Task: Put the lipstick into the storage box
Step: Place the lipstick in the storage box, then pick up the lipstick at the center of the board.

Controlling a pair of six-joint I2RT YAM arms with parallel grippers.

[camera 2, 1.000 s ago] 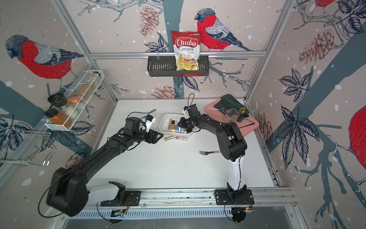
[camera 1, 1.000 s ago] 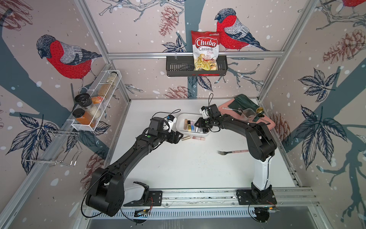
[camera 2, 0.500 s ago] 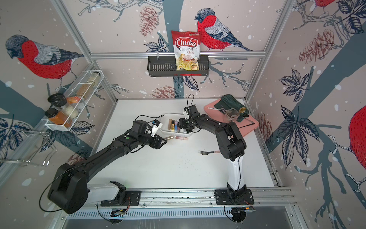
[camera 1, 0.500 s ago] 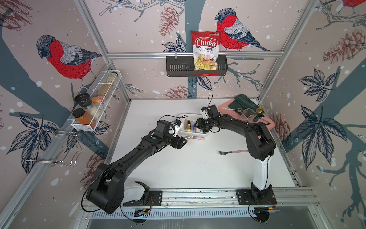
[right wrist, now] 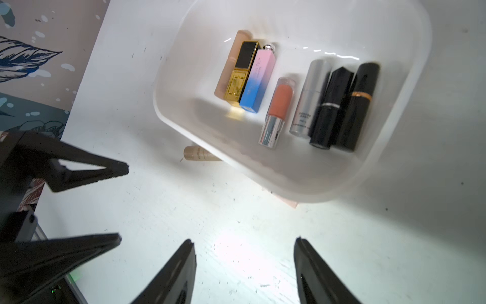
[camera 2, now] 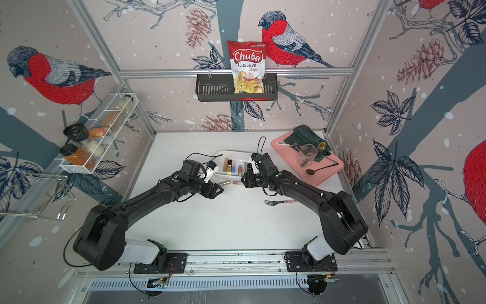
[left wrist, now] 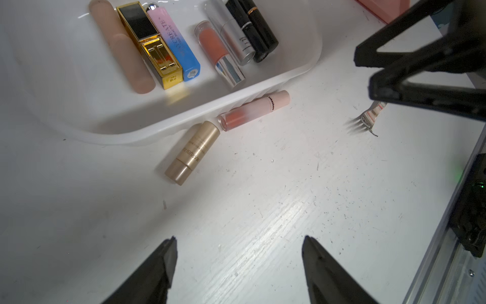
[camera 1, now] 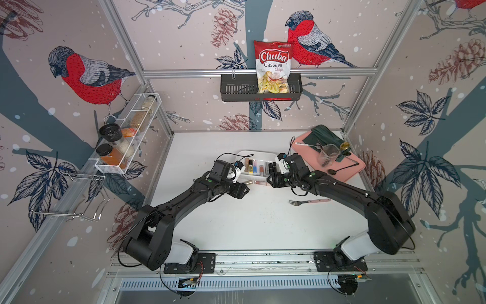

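Change, right: my right gripper (right wrist: 244, 240) was almost closed over the box (right wrist: 163, 115) a second ago; now its jaws stand apart, empty, and it is drawn back in front of the box
Change, left: my left gripper (left wrist: 239, 237) has come nearer to the two tubes on the table (left wrist: 263, 210); jaws wide, holding nothing
Meaning: I judge one lipstick was just let go inside; seven lie in the box, two remain outside
Gold tube (left wrist: 192, 152): short, round, flat on the table, one end at the box wall
Pink tube (left wrist: 253, 110): slim, clear with coral fill, lying along the box's outer wall, its end at the gold tube
Next: the gold tube is probably for my left gripper
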